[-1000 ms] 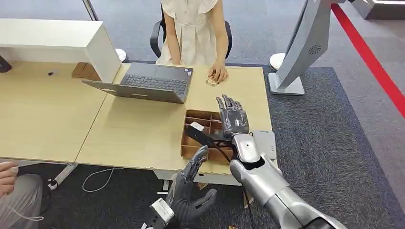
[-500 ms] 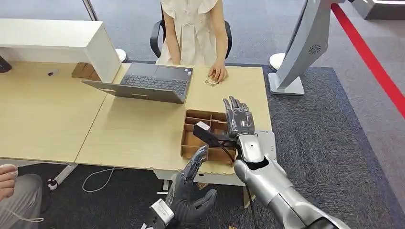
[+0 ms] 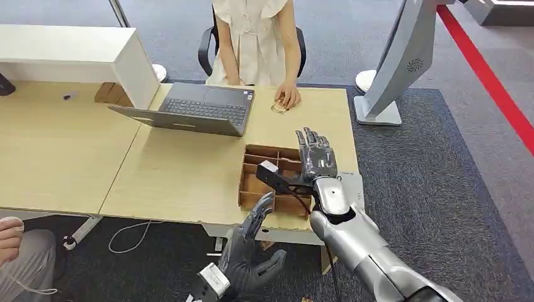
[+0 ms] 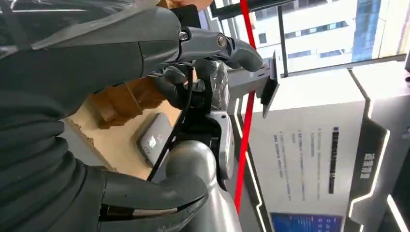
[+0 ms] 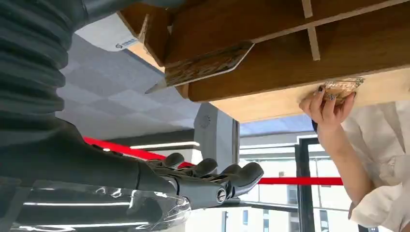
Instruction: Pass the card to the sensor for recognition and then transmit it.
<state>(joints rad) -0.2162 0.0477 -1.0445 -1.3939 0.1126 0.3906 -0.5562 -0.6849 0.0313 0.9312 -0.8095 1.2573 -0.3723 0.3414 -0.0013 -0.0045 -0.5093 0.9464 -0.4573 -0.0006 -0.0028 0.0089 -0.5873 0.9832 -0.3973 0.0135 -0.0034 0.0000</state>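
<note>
Over the divided wooden tray (image 3: pixel 252 189) at the table's (image 3: pixel 157 176) front right corner, the right hand (image 3: pixel 317 157) hovers flat with fingers spread, grasping nothing, the left hand (image 3: pixel 249 255) is held up released in front of the edge, and a card (image 5: pixel 203 67) lies unpicked in the tray, so sensing and handover remain.

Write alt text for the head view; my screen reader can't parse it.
The robot's silver right hand, fingers spread, hovers over a brown wooden divided tray on a light wooden desk. Its left hand is held up in front of the desk edge. Across the desk, a seated person's hand covers a small card beside an open grey laptop.
</note>
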